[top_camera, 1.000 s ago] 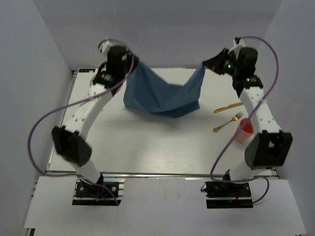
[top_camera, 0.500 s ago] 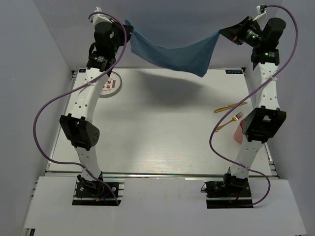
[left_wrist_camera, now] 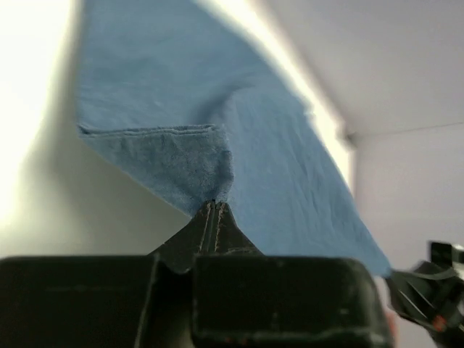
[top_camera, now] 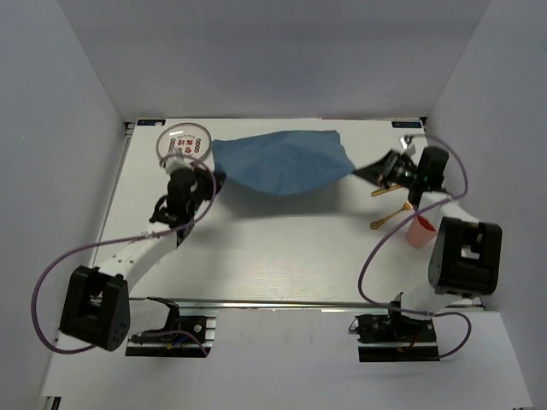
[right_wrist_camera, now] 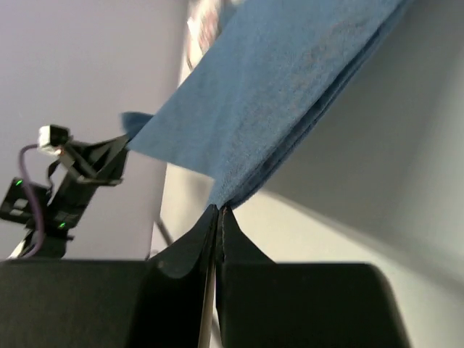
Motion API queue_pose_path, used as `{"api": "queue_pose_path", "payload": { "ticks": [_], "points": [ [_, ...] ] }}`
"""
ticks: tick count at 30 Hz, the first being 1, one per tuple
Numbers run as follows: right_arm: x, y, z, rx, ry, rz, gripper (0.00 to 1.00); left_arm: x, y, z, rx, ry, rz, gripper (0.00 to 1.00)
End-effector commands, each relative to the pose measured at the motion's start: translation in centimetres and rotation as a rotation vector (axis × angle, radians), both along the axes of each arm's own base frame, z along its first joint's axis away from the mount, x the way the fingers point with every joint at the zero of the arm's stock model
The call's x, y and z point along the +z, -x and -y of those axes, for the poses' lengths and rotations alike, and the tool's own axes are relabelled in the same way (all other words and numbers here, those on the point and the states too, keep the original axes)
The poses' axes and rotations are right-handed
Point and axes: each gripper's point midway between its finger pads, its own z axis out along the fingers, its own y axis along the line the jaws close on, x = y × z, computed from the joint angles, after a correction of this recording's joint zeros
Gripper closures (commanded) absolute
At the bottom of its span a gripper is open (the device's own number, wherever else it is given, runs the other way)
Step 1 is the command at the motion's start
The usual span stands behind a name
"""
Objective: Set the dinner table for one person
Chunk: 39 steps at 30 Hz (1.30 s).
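A blue cloth [top_camera: 280, 161] hangs spread over the far middle of the white dinner table [top_camera: 273, 256]. My left gripper [top_camera: 215, 178] is shut on the cloth's left corner; the left wrist view shows the pinched cloth [left_wrist_camera: 217, 145] at the closed tips [left_wrist_camera: 213, 204]. My right gripper [top_camera: 359, 171] is shut on the right corner; the right wrist view shows the cloth [right_wrist_camera: 290, 80] running away from the closed tips [right_wrist_camera: 219, 209]. A small patterned plate [top_camera: 183, 140] sits at the far left. A gold knife [top_camera: 385, 190], a gold fork [top_camera: 389, 216] and a pink cup [top_camera: 420, 231] lie at the right.
Grey walls close in the table at the back and sides. Metal rails run along the table's edges. Purple cables loop off both arms. The left gripper [right_wrist_camera: 80, 170] shows in the right wrist view past the cloth.
Both arms came down from high at the back towards the table, pulling the cloth forward and lower. The cloth, held up in the air before, now spreads low over the far middle.
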Motion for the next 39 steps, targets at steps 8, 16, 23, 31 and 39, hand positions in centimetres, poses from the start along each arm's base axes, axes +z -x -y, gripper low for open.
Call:
{"api": "queue_pose_path", "payload": {
  "ticks": [8,16,23,31,39],
  "points": [
    [-0.6,8.1,0.0,-0.038,0.223,0.142,0.11,-3.9,11.5,-4.8,0.039,-0.087,-0.114,0.02],
    [-0.9,4.0,-2.6,-0.020,0.355,0.071,0.11,-6.7,9.6,-4.7,0.033,-0.179,-0.279,0.02],
    [-9.1,-5.4,-6.2,-0.052,0.704,-0.203,0.11,-11.3,-1.4,1.1,-0.093,-0.260,-0.591,0.02],
    [-14.8,-9.1,-5.7,-0.103,0.799,-0.340,0.11,-18.0,-1.0,0.4,-0.009,-0.282,-0.842,0.02],
    [-17.3,-10.9,-5.1,-0.128,0.834,-0.387,0.11,-20.5,-0.5,-0.9,0.025,-0.356,-0.889,0.02]
  ]
}}
